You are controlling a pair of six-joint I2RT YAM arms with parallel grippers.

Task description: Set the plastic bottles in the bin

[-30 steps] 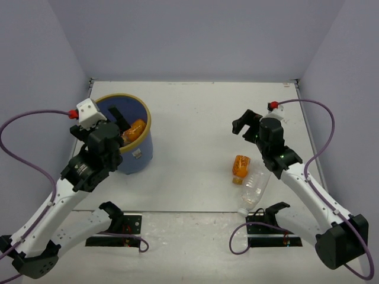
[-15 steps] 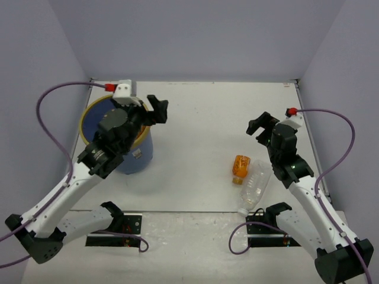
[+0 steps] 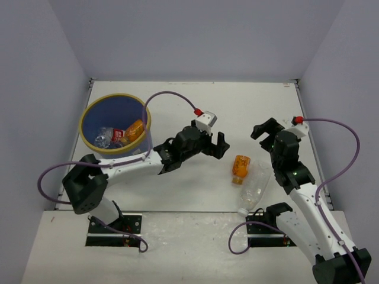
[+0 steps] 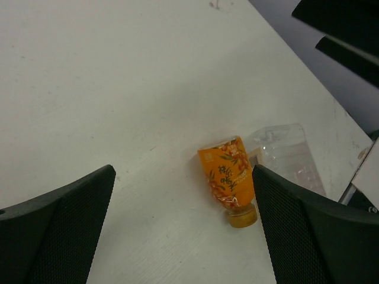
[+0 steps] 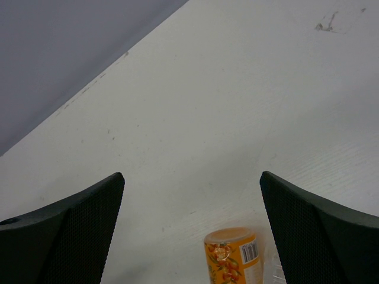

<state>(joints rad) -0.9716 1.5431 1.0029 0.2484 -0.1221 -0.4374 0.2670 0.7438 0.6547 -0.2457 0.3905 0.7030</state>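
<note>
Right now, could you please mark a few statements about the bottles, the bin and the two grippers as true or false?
1. The left gripper and the right gripper are both open and hold nothing. True.
2. The orange bottle on the table stands upright. False: it lies on its side, next to the clear bottle.
3. A second orange bottle is inside the bin. True.
4. The right gripper is clamped on the clear bottle. False: that bottle lies free on the table, apart from both grippers.
</note>
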